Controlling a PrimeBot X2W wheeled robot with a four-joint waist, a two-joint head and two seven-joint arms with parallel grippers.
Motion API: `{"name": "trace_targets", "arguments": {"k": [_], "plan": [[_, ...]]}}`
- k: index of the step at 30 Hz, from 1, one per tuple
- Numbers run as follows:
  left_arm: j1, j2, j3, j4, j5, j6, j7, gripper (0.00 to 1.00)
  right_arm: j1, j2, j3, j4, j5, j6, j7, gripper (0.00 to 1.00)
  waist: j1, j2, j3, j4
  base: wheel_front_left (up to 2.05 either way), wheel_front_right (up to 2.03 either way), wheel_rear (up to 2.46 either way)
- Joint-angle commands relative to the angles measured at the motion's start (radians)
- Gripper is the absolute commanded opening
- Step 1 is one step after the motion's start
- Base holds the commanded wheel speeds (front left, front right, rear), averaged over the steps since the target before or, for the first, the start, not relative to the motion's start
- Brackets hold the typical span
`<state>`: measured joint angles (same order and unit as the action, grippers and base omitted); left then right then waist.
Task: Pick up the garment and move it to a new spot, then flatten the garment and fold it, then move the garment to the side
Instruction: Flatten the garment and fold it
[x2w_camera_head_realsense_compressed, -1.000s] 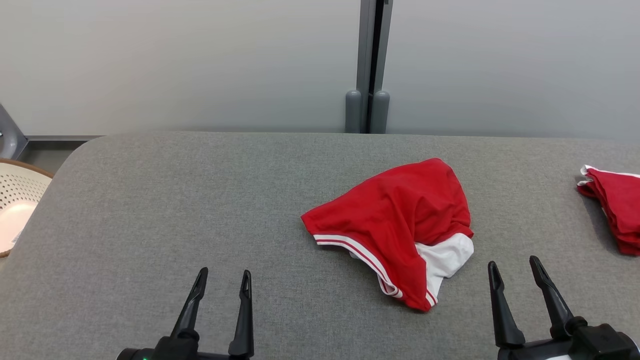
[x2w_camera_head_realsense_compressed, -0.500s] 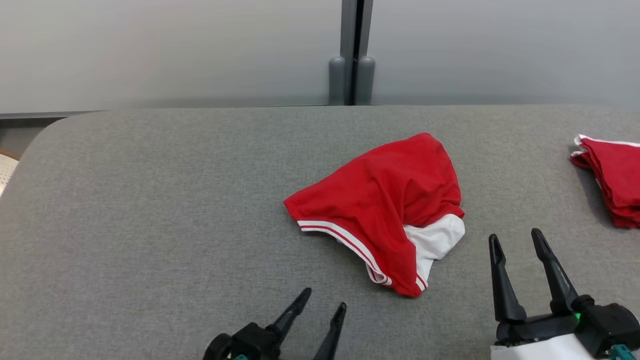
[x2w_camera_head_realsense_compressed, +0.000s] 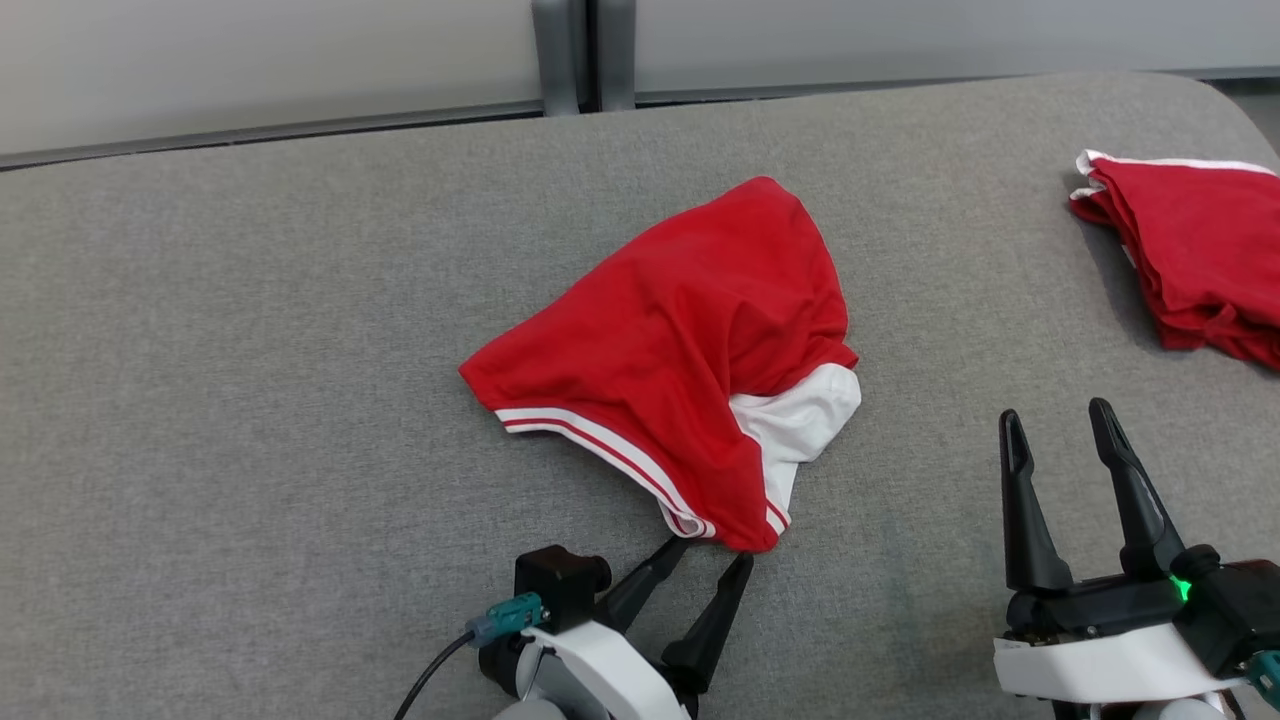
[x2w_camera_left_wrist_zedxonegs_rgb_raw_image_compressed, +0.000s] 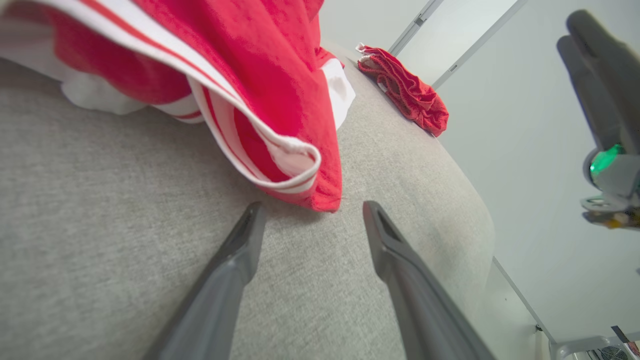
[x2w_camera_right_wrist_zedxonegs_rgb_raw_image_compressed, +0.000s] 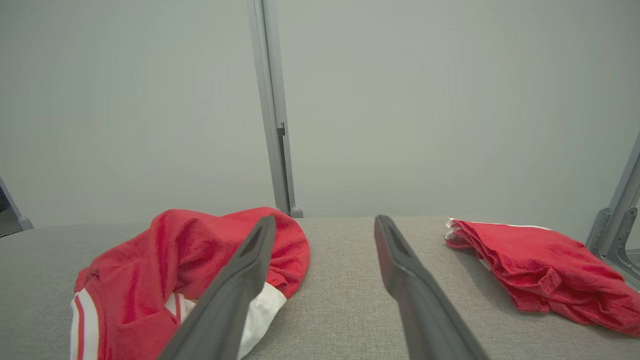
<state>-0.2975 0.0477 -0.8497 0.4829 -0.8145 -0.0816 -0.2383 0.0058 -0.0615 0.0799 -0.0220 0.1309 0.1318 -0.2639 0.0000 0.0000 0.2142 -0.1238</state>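
On the grey table (x2w_camera_head_realsense_compressed: 250, 350), the left gripper (x2w_camera_head_realsense_compressed: 712, 552) stood wide open and empty at the hem of the red garment (x2w_camera_head_realsense_compressed: 680, 350), the right gripper (x2w_camera_head_realsense_compressed: 1054, 410) likewise open and empty; the pickup step looked to need a pinch there.

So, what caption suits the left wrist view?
Open left end effector poised before the striped hem of a crumpled red-and-white fabric garment.

The garment (x2w_camera_head_realsense_compressed: 670, 350) is red, with white stripes along one hem and a white part at its right side (lining or panel, I cannot tell). It lies crumpled in a loose heap near the middle of the grey tabletop (x2w_camera_head_realsense_compressed: 250, 350), not folded, with its striped corner toward the near edge.
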Motion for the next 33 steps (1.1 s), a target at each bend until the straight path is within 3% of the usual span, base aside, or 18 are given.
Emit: {"name": "trace_targets", "arguments": {"k": [1,7,8,9,15,19,24,33], "plan": [[-0.031,0.006,-0.008,0.01,-0.026,0.008,-0.006,1.0,-0.016,-0.005,-0.002,-0.008,0.007,-0.002,-0.001,1.0,0.0,0.0,0.035,-0.027,0.0,0.0,0.0],[-0.101,0.008,-0.007,0.029,-0.027,0.05,-0.026,1.0,-0.03,-0.004,-0.001,-0.007,0.009,-0.002,-0.001,1.0,0.0,0.0,0.064,-0.04,0.0,0.0,0.0],[-0.105,0.008,0.005,0.02,-0.023,0.053,-0.026,0.47,-0.031,-0.004,-0.002,-0.007,0.008,-0.002,-0.001,1.0,0.0,0.0,0.065,-0.041,0.0,0.0,0.0],[-0.102,0.008,0.022,0.009,-0.023,0.048,-0.026,0.0,-0.032,-0.004,-0.003,-0.006,0.008,-0.002,-0.001,1.0,0.0,0.0,0.065,-0.041,0.0,0.0,0.0],[-0.045,0.005,0.172,-0.061,-0.023,0.019,-0.027,0.0,-0.023,-0.003,-0.01,0.002,0.008,-0.002,-0.001,1.0,0.0,0.0,0.046,-0.033,0.0,0.0,0.0],[-0.059,0.004,0.211,-0.125,-0.082,-0.017,-0.017,0.0,-0.036,-0.001,0.0,0.005,0.014,-0.002,-0.001,1.0,0.0,0.0,0.025,-0.04,0.0,0.0,0.0],[-0.19,0.008,0.23,-0.243,-0.201,-0.035,0.14,0.0,-0.054,0.005,-0.007,-0.004,0.019,-0.002,-0.001,1.0,0.0,0.0,0.003,-0.085,0.0,0.0,0.0],[-0.601,0.033,0.291,-0.33,-0.301,0.063,0.473,0.0,-0.071,0.01,-0.033,-0.004,0.078,-0.002,0.0,1.0,0.0,0.0,-0.006,-0.263,0.0,0.0,0.0]]}}
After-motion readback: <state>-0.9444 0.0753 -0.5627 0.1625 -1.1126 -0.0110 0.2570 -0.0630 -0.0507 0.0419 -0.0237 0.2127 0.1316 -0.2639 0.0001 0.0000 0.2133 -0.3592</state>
